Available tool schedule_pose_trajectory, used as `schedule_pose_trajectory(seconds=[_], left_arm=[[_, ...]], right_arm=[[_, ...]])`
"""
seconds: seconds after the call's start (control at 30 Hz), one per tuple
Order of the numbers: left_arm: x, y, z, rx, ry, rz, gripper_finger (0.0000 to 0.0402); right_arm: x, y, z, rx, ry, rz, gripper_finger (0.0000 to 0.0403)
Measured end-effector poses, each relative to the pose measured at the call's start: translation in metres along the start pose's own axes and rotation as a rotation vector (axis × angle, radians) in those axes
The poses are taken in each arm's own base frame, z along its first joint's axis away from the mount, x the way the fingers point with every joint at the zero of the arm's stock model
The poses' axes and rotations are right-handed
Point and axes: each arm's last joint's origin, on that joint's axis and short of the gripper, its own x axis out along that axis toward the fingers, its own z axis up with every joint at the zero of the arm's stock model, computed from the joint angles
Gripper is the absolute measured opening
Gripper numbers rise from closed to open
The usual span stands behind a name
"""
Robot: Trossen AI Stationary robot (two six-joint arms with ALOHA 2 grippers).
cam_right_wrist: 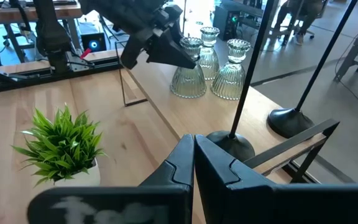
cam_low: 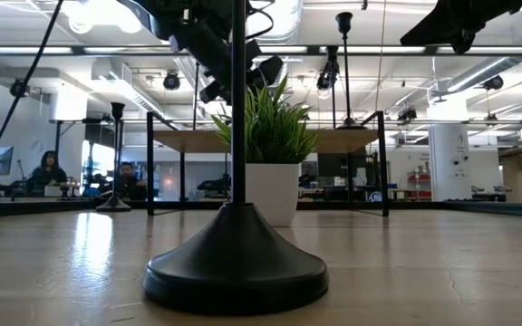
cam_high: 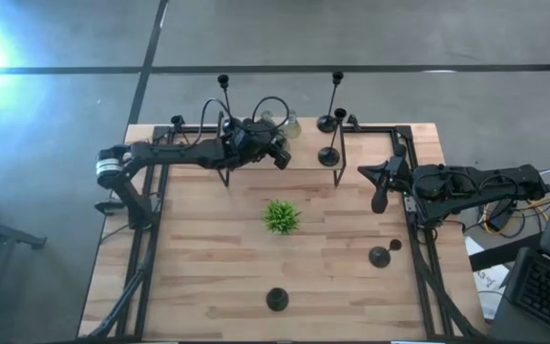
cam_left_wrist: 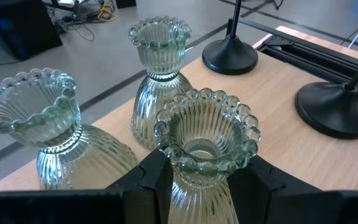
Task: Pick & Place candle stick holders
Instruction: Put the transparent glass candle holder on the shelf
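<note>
While right gripper (cam_right_wrist: 193, 163) waits (closed), left gripper (cam_left_wrist: 199, 186) straddles glass holder (cam_left_wrist: 204, 146).

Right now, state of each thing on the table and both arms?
left gripper: fingers either side of a glass holder, no lift visible
glass holder between the fingers: upright
other two glass holders: upright, free
tall black holders: upright at the far edge
short black holders: upright, near side
plant: upright, mid-table
right gripper: fingers shut, empty
</note>
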Motion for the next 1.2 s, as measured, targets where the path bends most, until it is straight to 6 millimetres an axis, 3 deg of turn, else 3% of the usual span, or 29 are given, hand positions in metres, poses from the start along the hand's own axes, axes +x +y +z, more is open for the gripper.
schedule_pose_trajectory(seconds=[0.43,0.63,1.03,1.2], left_arm=[[0.0006,0.0023,0.0004,0.0,0.002,0.006,0.0126],[0.0008,0.0029,0.0,0.004,0.007,0.009,0.0161],[0.001,0.0029,0.0004,0.015,0.001,0.007,0.018],[0.0009,0.0019,0.0028,0.014,-0.02,-0.013,0.0213]], right_arm=[[0.0,0.0001,-0.0001,-0.001,0.002,0.004,0.0008],[0.0,0.0001,-0.0001,-0.001,0.002,0.003,0.0008],[0.0,0.0001,-0.0001,-0.005,0.001,0.003,0.0008],[0.0,0.0001,-0.0001,-0.007,0.002,0.003,0.0008]])
